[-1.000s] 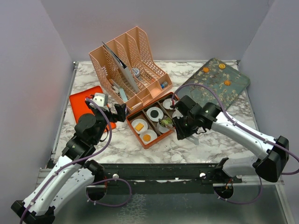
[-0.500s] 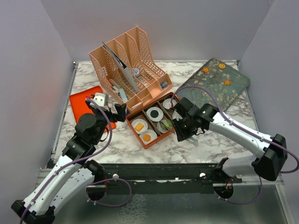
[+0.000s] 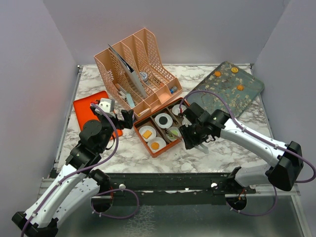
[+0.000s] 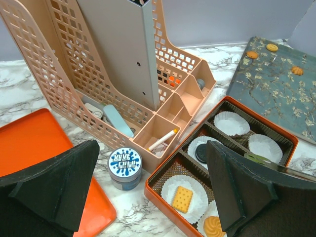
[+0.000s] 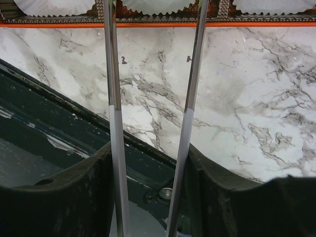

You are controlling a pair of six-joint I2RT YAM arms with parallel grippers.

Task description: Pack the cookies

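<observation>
1. Looking from the left wrist, the left claw (image 3: 127, 118) is spread wide and grips nothing. This view shows a small blue-and-white tin (image 4: 125, 165) just beside the box. From the top, the claw hides the tin.
2. An orange tray (image 3: 85, 106) lies on the marble worktop (image 3: 222, 148) at the left. A tall peach rack (image 3: 133, 69) stands behind the tin, with pens in its little bins.
3. The orange box (image 4: 163, 174) holds white paper cups (image 4: 231, 123). A square yellow cookie (image 4: 182, 197), an orange round cookie (image 4: 213, 226) and a black round cookie (image 4: 201, 153) each sit in a cup.
4. The right claw (image 3: 185, 133) is part open, holding long metal tweezers (image 5: 112, 74). Their tips reach into the box, and a green cookie (image 4: 251, 157) sits at the tips. The right wrist view shows the two metal legs, the box edge and the worktop.
5. Three more orange cookies (image 3: 234, 69) lie on the flowered board (image 3: 224, 91), well apart from the box.
</observation>
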